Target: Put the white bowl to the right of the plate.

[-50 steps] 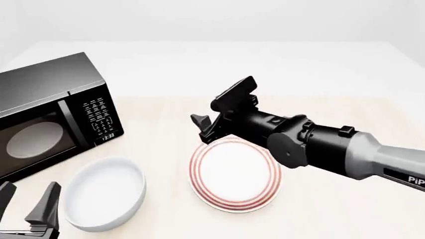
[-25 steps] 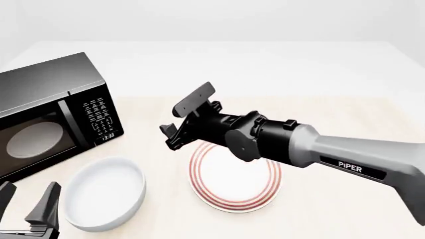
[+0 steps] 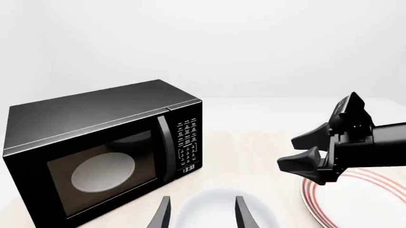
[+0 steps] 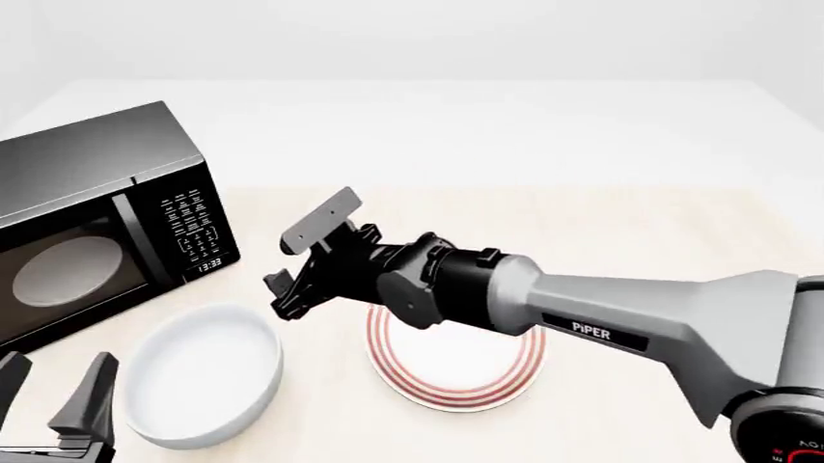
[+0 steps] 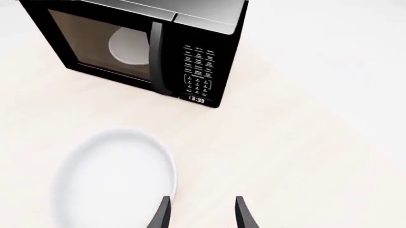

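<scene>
My right gripper, open and empty at frame center, may clip the white bowl rim and shove it toward the microwave, away from the plate.

The microwave walls off the worktop at 10 o'clock of the white bowl; the plate crowds 3 o'clock.

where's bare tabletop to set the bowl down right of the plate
Free: the light wooden tabletop right of the flat red-ringed white plate, out to the table's right edge; the right arm's grey link hangs over part of it. Also bare behind the plate. Crowded on the left: the glossy deep white bowl sits near the black microwave, the right end effector above the gap.
</scene>
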Tool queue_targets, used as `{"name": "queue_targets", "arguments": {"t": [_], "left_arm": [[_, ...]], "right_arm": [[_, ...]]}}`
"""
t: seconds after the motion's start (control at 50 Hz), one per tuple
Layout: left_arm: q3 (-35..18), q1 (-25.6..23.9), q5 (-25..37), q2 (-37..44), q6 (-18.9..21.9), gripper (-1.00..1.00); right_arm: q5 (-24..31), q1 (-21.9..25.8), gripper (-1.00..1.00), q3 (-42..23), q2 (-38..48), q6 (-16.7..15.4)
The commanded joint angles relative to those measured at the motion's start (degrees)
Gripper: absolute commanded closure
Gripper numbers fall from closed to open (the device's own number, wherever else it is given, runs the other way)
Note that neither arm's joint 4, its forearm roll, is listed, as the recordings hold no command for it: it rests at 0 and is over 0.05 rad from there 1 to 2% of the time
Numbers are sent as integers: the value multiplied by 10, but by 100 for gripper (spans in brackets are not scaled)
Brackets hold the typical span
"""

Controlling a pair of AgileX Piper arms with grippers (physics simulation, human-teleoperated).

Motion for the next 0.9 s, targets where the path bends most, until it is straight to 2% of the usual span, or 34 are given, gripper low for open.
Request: {"name": "queue_targets", "arguments": {"t": [0.02, 0.2, 0.42, 0.9], "left_arm": [[0, 0, 0, 0, 0, -100], [0, 0, 0, 0, 0, -100], [0, 0, 0, 0, 0, -100], [0, 0, 0, 0, 0, -100]], "right_arm": [[11, 19, -100, -25, 27, 16], [16, 33, -100, -47, 51, 27], [23, 8, -100, -62, 76, 38], [32, 28, -100, -97, 122, 58]]}}
